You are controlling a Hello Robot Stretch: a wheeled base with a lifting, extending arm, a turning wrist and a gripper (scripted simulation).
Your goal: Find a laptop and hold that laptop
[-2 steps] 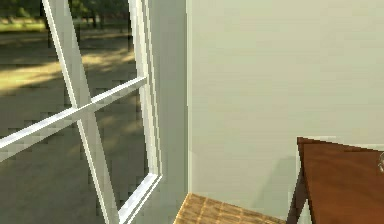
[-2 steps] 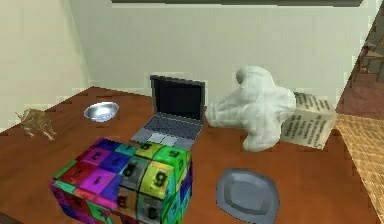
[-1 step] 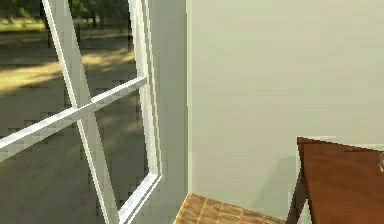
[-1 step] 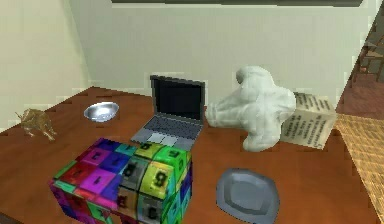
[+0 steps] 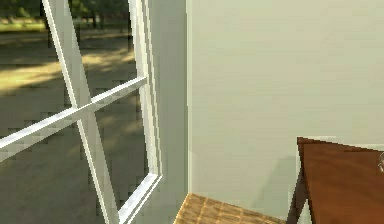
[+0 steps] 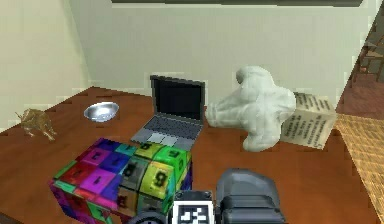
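Observation:
A dark grey laptop point(image 6: 174, 110) stands open on the brown wooden table point(image 6: 60, 150), near the middle of the arm side view, with its screen facing me. The gripper's dark body point(image 6: 240, 196) rises at the bottom edge beside a white marker square point(image 6: 195, 212), nearer than the laptop. A multicoloured numbered cube point(image 6: 125, 175) lies between them, just left of the gripper. I cannot make out the gripper's far end, so I cannot tell whether it holds anything.
A white lumpy statue point(image 6: 255, 105) and a printed box point(image 6: 312, 120) stand right of the laptop. A metal bowl point(image 6: 101, 110) and a small brown animal figure point(image 6: 38, 122) sit to its left. In the forward view, a white-framed window point(image 5: 85, 110), a pale wall point(image 5: 280, 70) and a table corner point(image 5: 345, 185).

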